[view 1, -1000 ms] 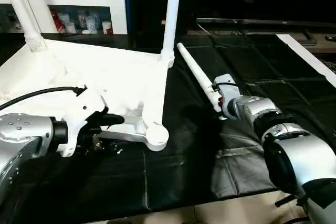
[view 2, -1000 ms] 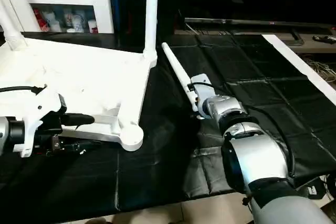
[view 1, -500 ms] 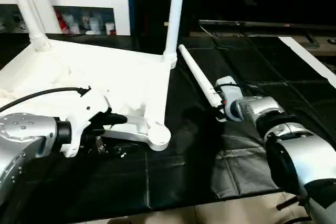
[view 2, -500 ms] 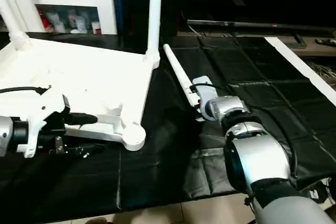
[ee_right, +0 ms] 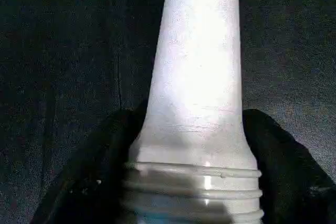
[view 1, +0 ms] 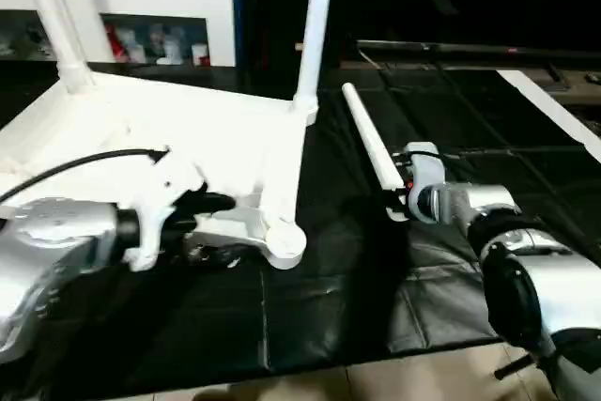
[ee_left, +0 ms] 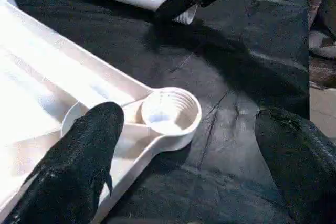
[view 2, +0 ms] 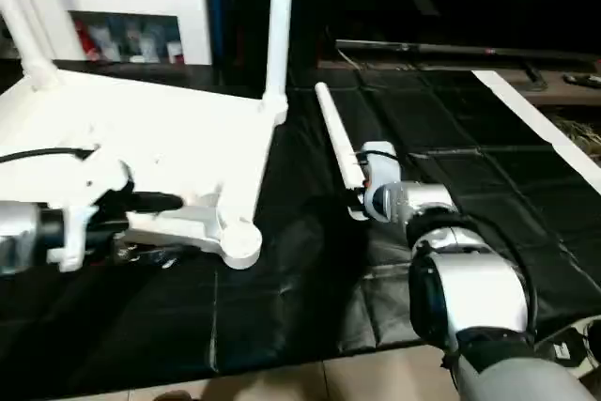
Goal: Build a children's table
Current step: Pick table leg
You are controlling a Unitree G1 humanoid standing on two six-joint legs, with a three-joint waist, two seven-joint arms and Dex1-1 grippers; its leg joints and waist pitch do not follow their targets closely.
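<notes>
Loose leg (view 1: pixel 371 146) now swung right, threaded end clamped in right end effector (view 1: pixel 402 196); left end effector (ee_left: pixel 184 145) agape.

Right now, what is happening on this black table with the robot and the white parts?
A humanoid robot is putting together a white children's table. The table top lies upside down on the black cloth, with two legs already standing in its far corners. The right end effector is closed on a loose leg near its threaded end. The left end effector is open, with one finger over the top near the empty corner socket.
</notes>
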